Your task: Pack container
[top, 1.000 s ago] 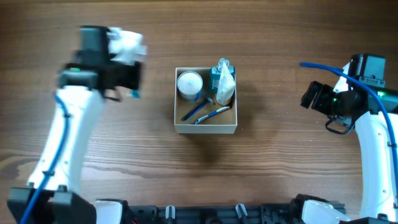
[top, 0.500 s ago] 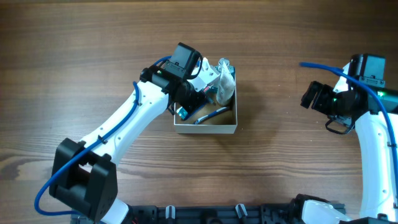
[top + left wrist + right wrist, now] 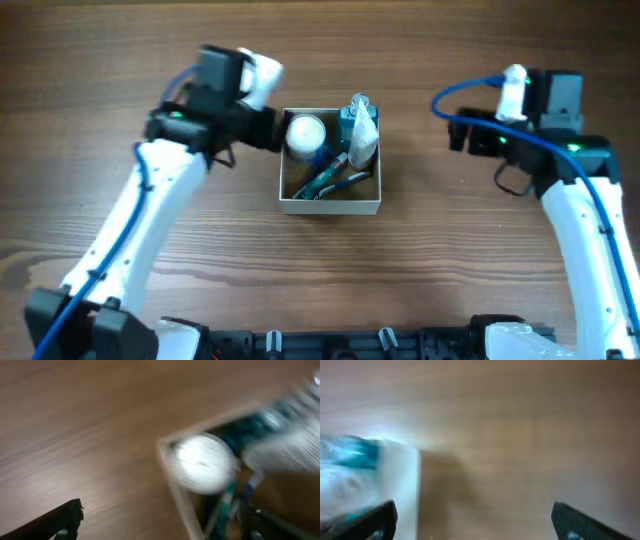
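Note:
The container point(image 3: 331, 207) is a square white-walled box with a brown inside, in the middle of the table. In it are a round white jar point(image 3: 306, 133), a teal bottle with a clear packet point(image 3: 359, 128) and slim blue and green sticks point(image 3: 325, 180). My left gripper point(image 3: 268, 130) hovers at the box's left wall beside the jar. Its blurred wrist view shows it open point(image 3: 162, 525) and empty, with the jar point(image 3: 202, 462) and the box's wall point(image 3: 176, 487) ahead. To the right of the box my right gripper point(image 3: 455, 137) points at it, open point(image 3: 477, 525) and empty.
The bare wooden table point(image 3: 450, 260) surrounds the box on all sides. In the right wrist view the box's white wall point(image 3: 400, 477) and something teal point(image 3: 355, 452) show at the left edge, blurred.
The left gripper has pulled back out of the box to its left wall and opened; a green-blue stick now lies inside. The right arm has swung toward the box.

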Tool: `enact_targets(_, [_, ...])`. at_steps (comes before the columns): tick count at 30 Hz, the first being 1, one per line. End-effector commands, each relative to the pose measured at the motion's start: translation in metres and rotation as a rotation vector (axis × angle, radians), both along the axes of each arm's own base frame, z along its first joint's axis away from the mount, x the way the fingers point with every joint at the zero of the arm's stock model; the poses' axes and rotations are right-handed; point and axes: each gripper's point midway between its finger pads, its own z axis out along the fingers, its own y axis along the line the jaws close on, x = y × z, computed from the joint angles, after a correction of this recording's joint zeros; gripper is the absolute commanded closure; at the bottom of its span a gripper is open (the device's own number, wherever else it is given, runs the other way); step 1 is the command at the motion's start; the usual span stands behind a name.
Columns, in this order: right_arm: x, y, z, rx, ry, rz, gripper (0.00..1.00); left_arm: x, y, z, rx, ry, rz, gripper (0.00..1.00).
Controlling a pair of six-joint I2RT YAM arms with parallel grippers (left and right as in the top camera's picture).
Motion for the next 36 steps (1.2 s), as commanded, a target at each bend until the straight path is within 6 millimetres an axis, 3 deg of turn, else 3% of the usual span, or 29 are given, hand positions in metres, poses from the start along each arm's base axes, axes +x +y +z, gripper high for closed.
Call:
enact_targets(1, [0.037, 0.027, 0.04, -0.02, -0.214, 0.106, 0.0, 0.033, 0.083, 0.017, -0.11, -0.044, 0.373, 0.0])
enact_targets(5, [0.059, 0.029, 0.068, -0.018, -0.356, 0.107, 0.0, 0.037, 0.12, 0.017, -0.111, -0.05, 0.466, 0.0])
enact_targets(7, [0.056, 0.029, 0.064, -0.009, -0.336, 0.097, 0.0, 0.035, 0.128, 0.018, -0.108, -0.051, 0.482, 0.0])
enact_targets(9, [0.048, 0.027, 0.057, 0.007, -0.291, 0.069, 0.07, 0.03, 0.124, 0.022, -0.141, -0.035, 0.472, 0.0])
enact_targets(11, [0.031, 0.026, 0.054, 0.009, -0.256, 0.066, 0.07, 0.015, 0.123, 0.03, -0.132, -0.031, 0.458, 0.0])
enact_targets(14, [-0.013, 0.022, 0.052, 0.04, -0.295, 0.027, 0.07, -0.019, 0.123, 0.044, -0.129, -0.09, 0.435, 0.0])
enact_targets(18, [-0.08, 0.012, 0.026, 0.049, -0.345, -0.03, 0.08, -0.079, 0.115, 0.035, -0.174, -0.154, 0.411, 0.0])
enact_targets(21, [-0.112, 0.01, 0.017, 0.063, -0.425, -0.042, 0.0, -0.128, 0.114, 0.023, -0.238, -0.223, 0.451, 0.0])
enact_targets(26, [-0.117, 0.011, 0.012, 0.074, -0.433, -0.034, 0.0, -0.151, 0.113, 0.034, -0.268, -0.329, 0.443, 0.0])
enact_targets(34, [-0.111, 0.012, -0.001, 0.069, -0.37, -0.036, 0.0, -0.154, 0.113, 0.028, -0.261, -0.3, 0.447, 0.0])
enact_targets(36, [-0.114, 0.001, -0.003, 0.025, -0.367, -0.079, 0.0, -0.154, 0.113, 0.028, -0.261, -0.3, 0.447, 0.0])
